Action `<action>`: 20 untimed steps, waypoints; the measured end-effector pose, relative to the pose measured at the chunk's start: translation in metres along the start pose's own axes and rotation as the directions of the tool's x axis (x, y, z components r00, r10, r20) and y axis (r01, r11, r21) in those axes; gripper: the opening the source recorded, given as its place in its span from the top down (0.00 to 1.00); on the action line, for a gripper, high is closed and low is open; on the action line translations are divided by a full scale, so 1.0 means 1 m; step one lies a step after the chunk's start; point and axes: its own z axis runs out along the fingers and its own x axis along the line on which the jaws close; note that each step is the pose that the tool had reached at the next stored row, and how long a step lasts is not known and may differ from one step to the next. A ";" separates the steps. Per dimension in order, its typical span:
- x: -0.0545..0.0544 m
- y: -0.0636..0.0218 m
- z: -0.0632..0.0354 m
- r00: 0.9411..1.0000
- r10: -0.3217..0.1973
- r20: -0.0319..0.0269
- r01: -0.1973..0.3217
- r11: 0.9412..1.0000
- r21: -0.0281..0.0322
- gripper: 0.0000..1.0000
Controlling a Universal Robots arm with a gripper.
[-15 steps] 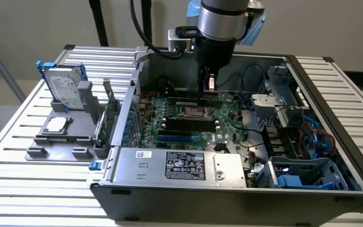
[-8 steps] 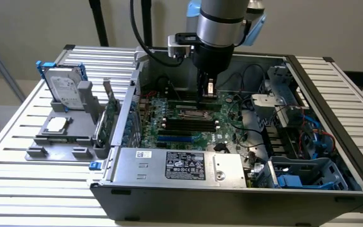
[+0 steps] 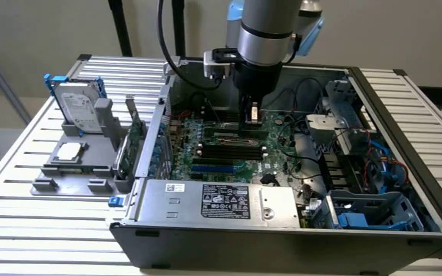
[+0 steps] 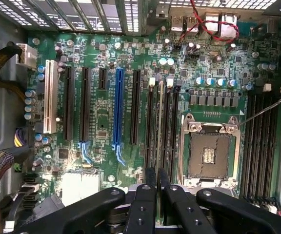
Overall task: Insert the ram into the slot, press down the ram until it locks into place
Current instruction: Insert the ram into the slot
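- The gripper [image 4: 156, 176], fingers drawn together, holds the ram above the board; the push should likely go straight down, evenly, without tilting.
- The slot [image 4: 160, 84] lies among parallel black sockets beside the processor socket [image 4: 210, 155].
- The ram [image 4: 159, 122] is held edge-up in the gripper, a thin pale-green strip.

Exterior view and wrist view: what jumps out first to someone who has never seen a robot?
The thick grey arm reaching down into the open computer case, its claw low over the green circuit board in the middle. In the wrist view, a bright blue slot stands out on that board. A hard drive stands outside the case, at the exterior view's left.
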 end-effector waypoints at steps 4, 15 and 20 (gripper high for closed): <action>-0.001 0.0015 0.0074 1.000 0.000 -0.001 0.000 1.000 0.007 0.87; -0.006 0.0044 0.0222 0.999 0.001 -0.040 0.000 1.000 0.016 0.87; -0.008 0.0042 0.0284 0.998 0.002 -0.063 -0.001 1.000 0.017 0.87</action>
